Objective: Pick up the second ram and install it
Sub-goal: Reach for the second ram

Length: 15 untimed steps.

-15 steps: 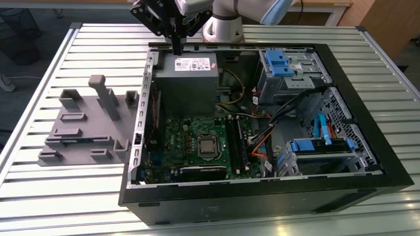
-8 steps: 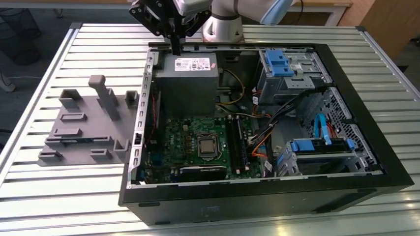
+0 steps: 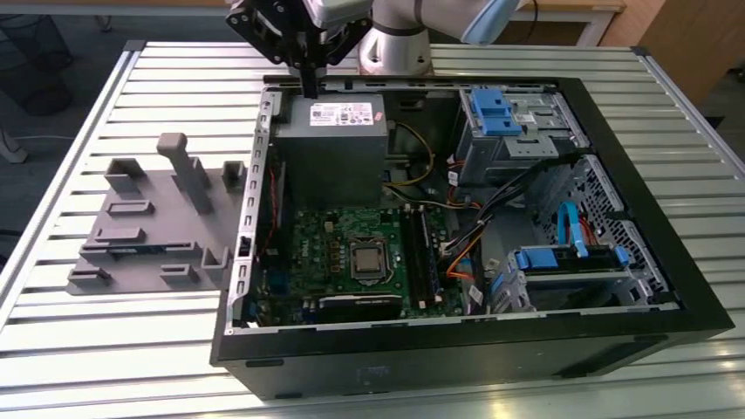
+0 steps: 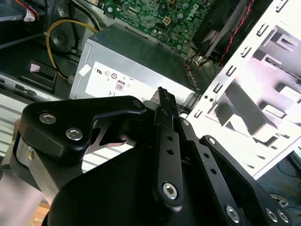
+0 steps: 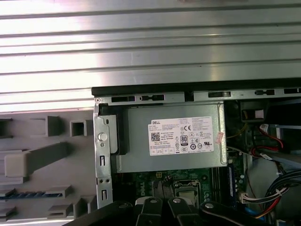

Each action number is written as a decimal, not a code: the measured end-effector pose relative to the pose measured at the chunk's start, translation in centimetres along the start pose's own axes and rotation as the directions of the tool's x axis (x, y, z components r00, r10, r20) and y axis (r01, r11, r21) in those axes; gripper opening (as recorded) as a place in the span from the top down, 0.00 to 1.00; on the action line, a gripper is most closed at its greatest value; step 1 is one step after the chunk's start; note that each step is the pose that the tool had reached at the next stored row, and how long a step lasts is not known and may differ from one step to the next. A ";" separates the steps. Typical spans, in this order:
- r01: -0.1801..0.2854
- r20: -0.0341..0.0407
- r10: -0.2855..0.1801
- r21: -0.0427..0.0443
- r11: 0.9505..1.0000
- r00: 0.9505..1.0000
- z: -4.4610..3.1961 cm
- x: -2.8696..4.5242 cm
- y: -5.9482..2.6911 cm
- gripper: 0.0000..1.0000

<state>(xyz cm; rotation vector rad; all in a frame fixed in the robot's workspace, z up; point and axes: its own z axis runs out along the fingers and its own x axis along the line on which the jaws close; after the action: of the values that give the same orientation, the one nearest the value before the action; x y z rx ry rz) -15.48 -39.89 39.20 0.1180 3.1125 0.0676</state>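
Counting 1 slatted metal table point(image 3: 117, 349), carrying everything. Counting 1 open black PC case point(image 3: 466, 353) lying on it, walling in grey PSU point(image 3: 330, 161) on all sides. Counting 1 arm point(image 3: 396, 35), pale grey w/ blue cap, rising beyond PSU's far side in exterior view, bending over at wrist w/ tool pointing straight down. Counting 1 grey holder block point(image 3: 174, 236), lying outside case, beside PSU toward exterior view's left. Seeing just 1 PSU, labelled face up. Counting 1 green motherboard point(image 3: 314, 253), lying just beside PSU, lower down, on side nearer exterior cam, w/ 1 CPU socket point(image 3: 370, 259) around its middle. Counting 2 blue drive brackets, both off PSU toward exterior view's right: one point(image 3: 498, 112) about level w/ PSU, other point(image 3: 567, 259) further from PSU, diagonally toward exterior cam.

Finding 1 gripper point(image 3: 310, 87) hanging just above PSU's labelled top, at its far edge; touching or not, can't tell. Showing no gap at tip, pinching fully together, gripping nothing. Also catching it in second wrist view point(image 4: 164, 96), black linkage folding in toward tip over PSU's edge.

Spotting the second ram point(image 5: 33, 194) in first wrist view: 1 thin blue strip, sitting in a slot of holder block, well apart from PSU and from gripper, not yet picked up.
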 end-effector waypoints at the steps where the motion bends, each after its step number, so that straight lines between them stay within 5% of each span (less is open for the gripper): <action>1: 0.000 0.000 0.000 0.000 1.000 1.000 0.00 0.03 0.00 0.89; 15: 0.000 0.000 0.000 0.000 1.000 1.000 0.00 0.47 -0.04 0.89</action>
<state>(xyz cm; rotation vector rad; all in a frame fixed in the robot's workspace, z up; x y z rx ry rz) -15.95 -39.89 39.18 0.1179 3.1125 0.0676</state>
